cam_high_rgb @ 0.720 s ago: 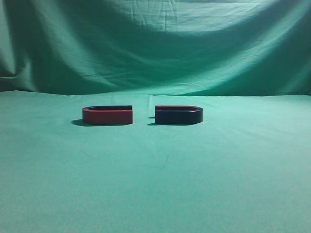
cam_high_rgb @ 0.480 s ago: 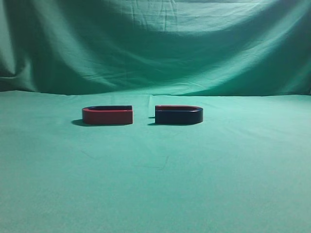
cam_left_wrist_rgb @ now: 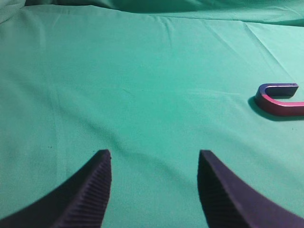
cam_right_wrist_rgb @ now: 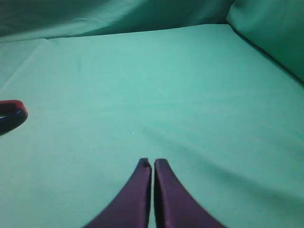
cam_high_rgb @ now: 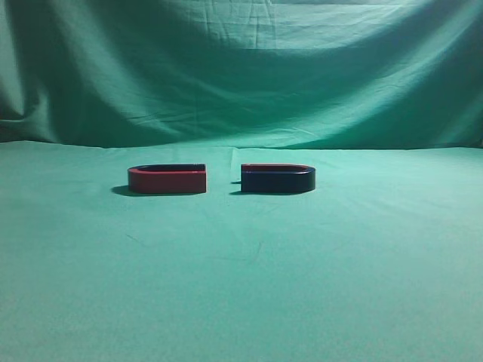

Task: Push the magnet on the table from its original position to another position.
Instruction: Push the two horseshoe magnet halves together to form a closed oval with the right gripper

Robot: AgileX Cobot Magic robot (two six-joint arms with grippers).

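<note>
The magnet [cam_high_rgb: 277,179], dark navy in front with a red back arm, lies flat on the green table [cam_high_rgb: 241,286], right of centre. Its curved end also shows at the left edge of the right wrist view [cam_right_wrist_rgb: 12,114]. My right gripper [cam_right_wrist_rgb: 152,163] is shut and empty, hovering over bare cloth well to the right of the magnet. My left gripper [cam_left_wrist_rgb: 154,154] is open and empty over bare cloth. Neither gripper shows in the exterior view.
A second U magnet with a red front [cam_high_rgb: 167,179] lies just left of the task magnet, with a small gap between their open ends. It also shows at the right edge of the left wrist view [cam_left_wrist_rgb: 280,99]. A green backdrop [cam_high_rgb: 241,68] hangs behind.
</note>
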